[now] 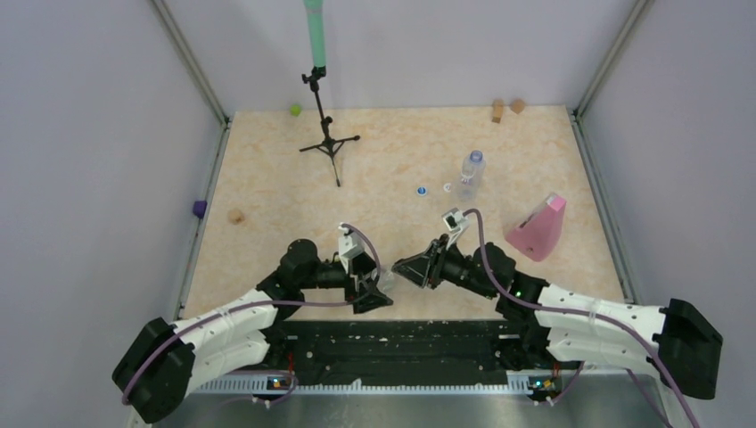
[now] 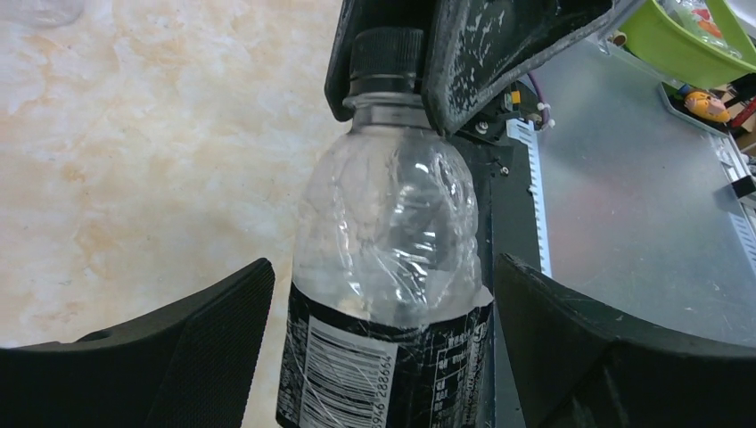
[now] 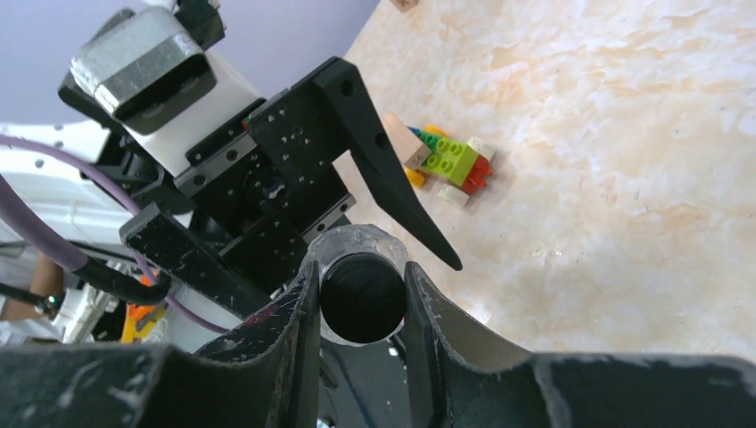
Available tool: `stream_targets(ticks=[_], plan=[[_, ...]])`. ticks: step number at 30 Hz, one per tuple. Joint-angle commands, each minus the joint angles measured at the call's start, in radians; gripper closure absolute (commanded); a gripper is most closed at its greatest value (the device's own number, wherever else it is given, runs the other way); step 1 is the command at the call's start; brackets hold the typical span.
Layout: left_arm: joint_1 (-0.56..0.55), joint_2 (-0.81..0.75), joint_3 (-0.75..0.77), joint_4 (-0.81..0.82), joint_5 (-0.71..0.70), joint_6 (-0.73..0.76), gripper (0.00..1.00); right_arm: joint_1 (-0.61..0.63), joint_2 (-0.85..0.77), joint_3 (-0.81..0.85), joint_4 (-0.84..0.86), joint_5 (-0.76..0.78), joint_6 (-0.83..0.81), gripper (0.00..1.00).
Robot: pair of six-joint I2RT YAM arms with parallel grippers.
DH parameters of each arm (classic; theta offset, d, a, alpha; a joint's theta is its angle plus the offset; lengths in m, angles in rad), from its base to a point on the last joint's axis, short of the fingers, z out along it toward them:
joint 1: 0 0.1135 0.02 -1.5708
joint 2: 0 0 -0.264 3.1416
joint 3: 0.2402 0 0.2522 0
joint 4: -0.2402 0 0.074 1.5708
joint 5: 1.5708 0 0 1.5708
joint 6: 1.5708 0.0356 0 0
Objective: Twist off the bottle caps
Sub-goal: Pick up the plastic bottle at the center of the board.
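1. While the left gripper [image 2: 382, 267] straddles the bottle [image 2: 388, 223] at its label, near the front edge of the table [image 1: 250, 178], its fingers are still wide open, so it isn't clamping the bottle yet.
2. Just beyond, the right gripper [image 3: 361, 267] pinches the black cap [image 3: 361, 301], one pad on each side.
3. Step: handover to the left gripper, before the twist-off. Likely best then: turn the right wrist about the neck axis, firm pinch, no side pull; left must hold hard or the bottle spins along — its thin crumpled wall may buckle.
4. Farther back: blue cap [image 1: 421, 189] and white cap [image 1: 447, 187] loose on the table, then the far bottle [image 1: 470, 176] upright, top seemingly capped.
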Motion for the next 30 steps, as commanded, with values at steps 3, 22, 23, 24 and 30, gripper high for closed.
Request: stream_targets(ticks=[3,22,23,24,30], plan=[[0.002,-0.096,0.003,0.008,-0.15,0.003,0.07,0.002,-0.063,-0.013,0.011,0.05,0.029,1.0],[0.002,-0.271,-0.143,0.148,-0.341,-0.224,0.05,0.002,-0.037,-0.025,-0.012,-0.044,0.0,1.0],[0.002,-0.291,-0.154,0.165,-0.356,-0.229,0.05,0.002,-0.04,-0.026,-0.011,-0.038,0.001,1.0],[0.002,-0.307,-0.163,0.182,-0.352,-0.227,0.05,0.003,-0.043,-0.027,-0.013,-0.035,0.001,1.0],[0.002,-0.413,-0.153,0.084,-0.362,-0.129,0.06,0.002,-0.052,-0.018,-0.036,0.002,0.001,1.0]])
